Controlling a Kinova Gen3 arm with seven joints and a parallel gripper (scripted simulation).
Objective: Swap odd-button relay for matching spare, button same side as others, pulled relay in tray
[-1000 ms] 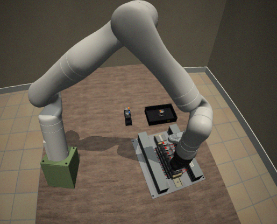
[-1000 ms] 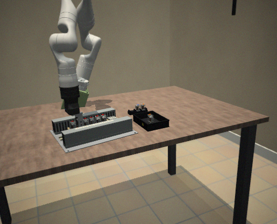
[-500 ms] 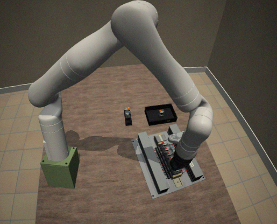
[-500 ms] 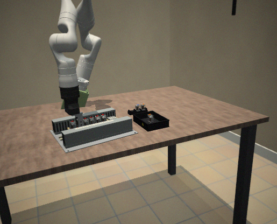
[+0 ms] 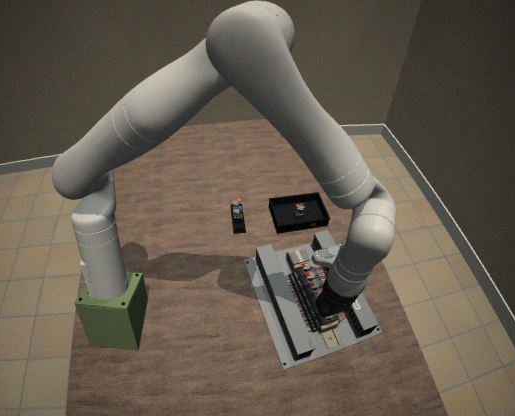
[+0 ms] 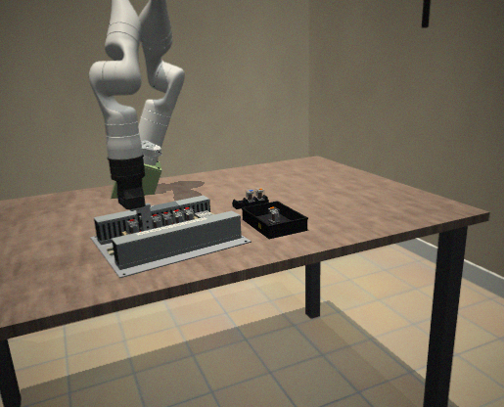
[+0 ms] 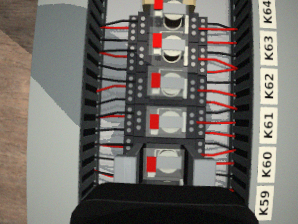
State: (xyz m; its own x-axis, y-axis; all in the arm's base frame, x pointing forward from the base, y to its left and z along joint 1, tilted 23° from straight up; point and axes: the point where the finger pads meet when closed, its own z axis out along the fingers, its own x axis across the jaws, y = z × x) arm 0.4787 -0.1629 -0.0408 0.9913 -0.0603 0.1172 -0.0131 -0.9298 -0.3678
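My gripper (image 7: pixel 162 158) (image 5: pixel 330 320) (image 6: pixel 144 215) stands over the relay row (image 5: pixel 305 275) (image 6: pixel 171 216) on the panel. It is shut on a relay with a red button (image 7: pixel 162 165) at the place labelled K60. A grey finger sits on each side of it. The other relays (image 7: pixel 167 121) (image 7: pixel 167 82) farther up the row also have red buttons, all on the left side. I cannot tell if the held relay's top is level with theirs. A relay with an orange button (image 5: pixel 300 209) (image 6: pixel 273 214) lies in the black tray (image 5: pixel 275 220) (image 6: pixel 274 232).
A small black holder (image 5: pixel 238 223) (image 6: pixel 237 202) beside the tray carries two spare relays (image 5: pixel 238 204) (image 6: pixel 254 194), with orange and blue buttons. Grey wire ducts (image 5: pixel 280 300) (image 6: pixel 176 242) flank the row on the grey baseplate (image 5: pixel 290 357) (image 6: pixel 105 249). The green arm base (image 5: pixel 112 315) stands at the left.
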